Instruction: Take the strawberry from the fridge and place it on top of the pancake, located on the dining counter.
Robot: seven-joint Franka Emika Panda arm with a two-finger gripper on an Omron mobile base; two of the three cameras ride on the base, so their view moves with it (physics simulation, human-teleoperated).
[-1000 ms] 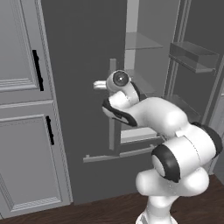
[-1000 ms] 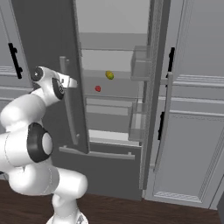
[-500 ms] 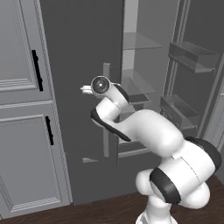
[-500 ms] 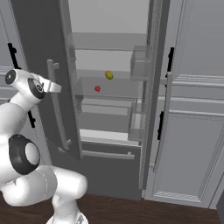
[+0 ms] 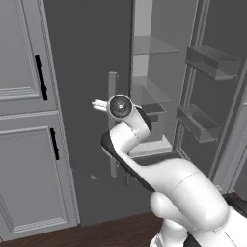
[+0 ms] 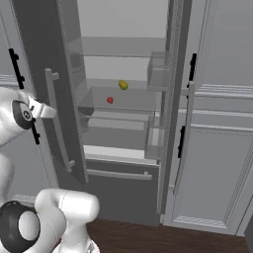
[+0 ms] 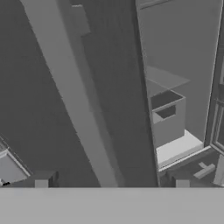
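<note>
**Door swung wide, handle let go**

Since the earlier frame, the fridge (image 6: 123,99) door has opened further and our gripper (image 5: 100,104) has released, its jaws spread by the handle (image 5: 113,120). We next reach toward the strawberry (image 6: 109,100), at eight o'clock on the shelf, clearing the door edge.

The fridge (image 6: 49,59) stands tall and dark grey with both upper doors swung open, long grey bar handles on their fronts and a bar-handled drawer shut below. Inside it is pale grey, with glass shelves and clear bins on the door. The strawberry (image 6: 109,100), a tiny red berry, sits on a middle glass shelf, left of centre and nearer the front edge, clear of the walls.
</note>
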